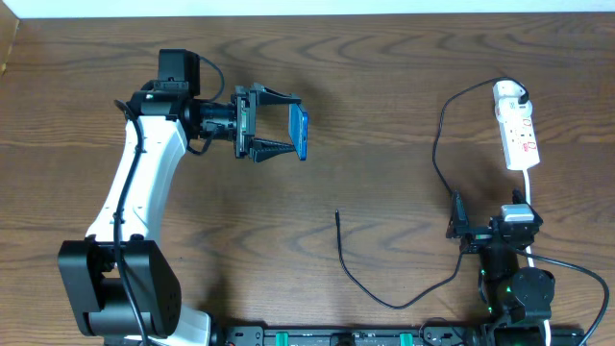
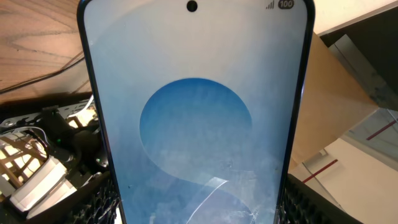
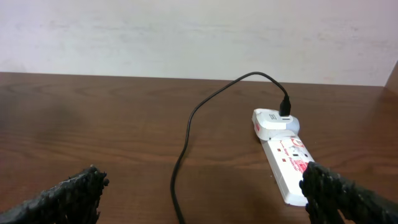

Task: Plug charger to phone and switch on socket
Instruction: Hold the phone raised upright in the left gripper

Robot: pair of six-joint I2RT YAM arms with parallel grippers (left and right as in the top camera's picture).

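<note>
My left gripper (image 1: 279, 130) is shut on the phone (image 1: 300, 132) and holds it above the table at the left centre. In the left wrist view the phone (image 2: 196, 118) fills the frame, its screen bright blue, a finger at each edge. The charger cable (image 1: 384, 293) lies on the table, its connector tip (image 1: 337, 213) free at the centre. Its white plug (image 1: 509, 94) sits in the socket (image 1: 519, 135) at the far right. My right gripper (image 1: 457, 229) is open and empty, near the front edge. In the right wrist view the cable (image 3: 186, 149) and socket (image 3: 287, 165) lie ahead.
The socket's white cord (image 1: 530, 187) runs toward the right arm base. Wooden table (image 1: 384, 77) all around. A cardboard box edge (image 1: 8, 43) shows at the right of the left wrist view.
</note>
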